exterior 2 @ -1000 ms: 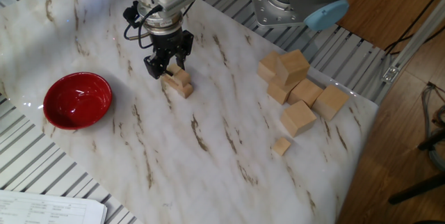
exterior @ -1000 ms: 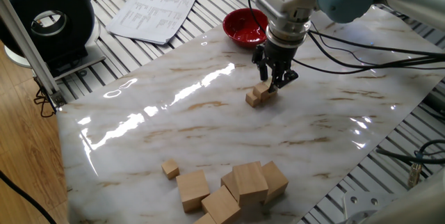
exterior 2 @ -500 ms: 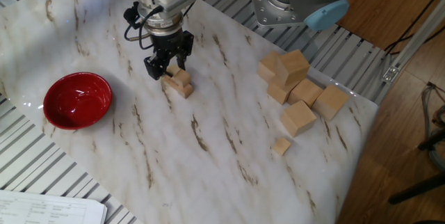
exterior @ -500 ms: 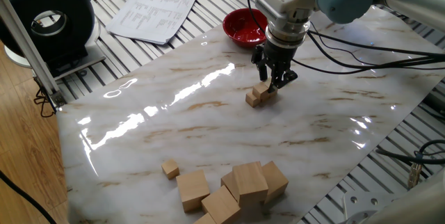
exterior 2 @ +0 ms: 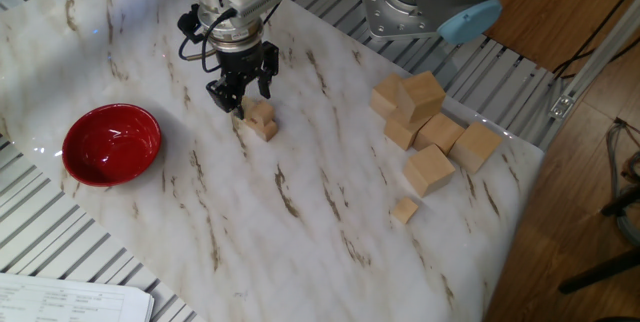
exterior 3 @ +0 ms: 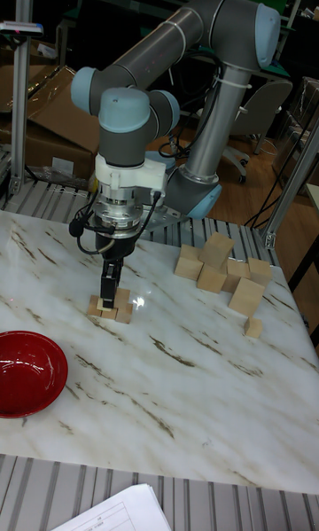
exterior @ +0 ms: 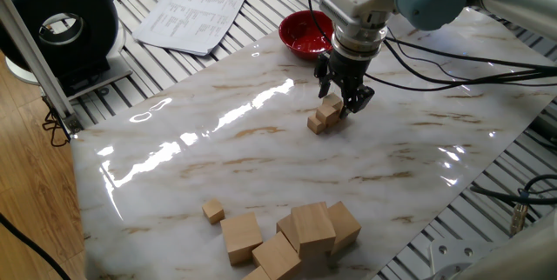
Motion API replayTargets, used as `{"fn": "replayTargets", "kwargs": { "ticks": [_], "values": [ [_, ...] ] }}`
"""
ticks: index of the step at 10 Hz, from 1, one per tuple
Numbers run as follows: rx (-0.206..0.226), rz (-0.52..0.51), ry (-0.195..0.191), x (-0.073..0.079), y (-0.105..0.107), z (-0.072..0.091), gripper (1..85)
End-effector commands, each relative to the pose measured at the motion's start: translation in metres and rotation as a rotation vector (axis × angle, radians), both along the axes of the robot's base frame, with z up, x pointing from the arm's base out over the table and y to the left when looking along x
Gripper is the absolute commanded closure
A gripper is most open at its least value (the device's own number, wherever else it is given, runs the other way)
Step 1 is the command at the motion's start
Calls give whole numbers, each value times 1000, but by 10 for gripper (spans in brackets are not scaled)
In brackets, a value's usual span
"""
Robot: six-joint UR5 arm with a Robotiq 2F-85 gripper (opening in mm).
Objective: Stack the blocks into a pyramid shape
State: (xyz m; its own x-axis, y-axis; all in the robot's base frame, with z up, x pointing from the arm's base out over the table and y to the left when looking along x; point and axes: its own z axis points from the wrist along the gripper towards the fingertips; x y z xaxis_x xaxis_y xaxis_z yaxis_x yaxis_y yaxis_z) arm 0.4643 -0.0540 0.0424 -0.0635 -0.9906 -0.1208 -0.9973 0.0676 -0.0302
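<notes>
Gripper [exterior: 345, 103] hangs with fingers parted just over the stacked blocks [exterior: 325, 116]: light, rigid, best pinched across flat sides.

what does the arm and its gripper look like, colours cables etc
The arm is grey tubing with light blue joint caps. A white wrist section sits above the small black two-finger gripper, and black cables loop from the wrist along the arm.

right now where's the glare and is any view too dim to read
One fixed view: white glare streaks across the marble table, left of the blocks. The other fixed view: even light. Tall fixed view: dim background, gripper reads dark against the blocks.
</notes>
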Motion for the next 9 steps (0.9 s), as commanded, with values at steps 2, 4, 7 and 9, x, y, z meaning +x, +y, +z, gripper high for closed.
{"fn": "replayTargets", "kwargs": {
  "ticks": [2, 4, 7, 9],
  "values": [
    [11, -9, 5, 3, 9, 6, 220],
    [9, -9, 2, 4, 10, 7, 220],
    [4, 7, -3, 4, 4, 7, 220],
    [3, 16, -9, 3, -1, 4, 220]
  ]
}}
